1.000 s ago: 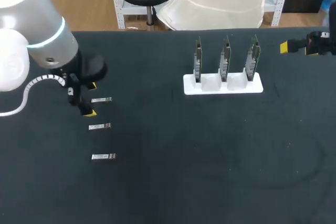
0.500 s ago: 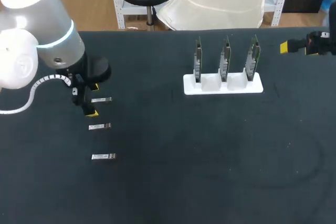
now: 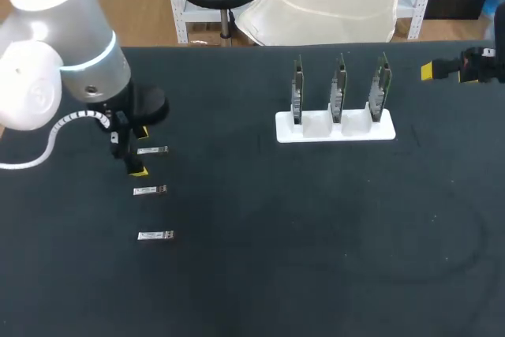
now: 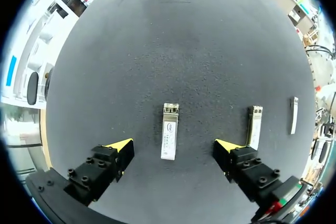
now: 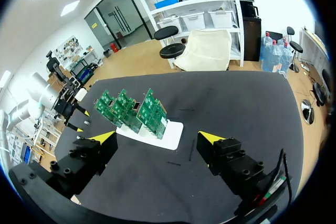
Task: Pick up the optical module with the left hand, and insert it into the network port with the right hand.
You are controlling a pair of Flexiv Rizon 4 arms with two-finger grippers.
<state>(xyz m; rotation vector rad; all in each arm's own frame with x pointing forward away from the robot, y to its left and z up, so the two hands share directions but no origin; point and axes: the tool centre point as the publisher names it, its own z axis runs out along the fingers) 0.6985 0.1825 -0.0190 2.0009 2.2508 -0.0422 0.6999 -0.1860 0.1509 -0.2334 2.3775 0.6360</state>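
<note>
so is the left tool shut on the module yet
Open. The left tool straddles the optical module, neither tip touching it; it lies flat on the table.

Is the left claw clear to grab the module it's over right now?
Probably yes: the left claw hangs open astride the optical module, nothing between them; the neighbouring module lies outside its span.

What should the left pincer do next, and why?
Probably close on the module. The left pincer is open, and the optical module lies centred between its yellow tips, untouched, already low enough to close on.
</note>
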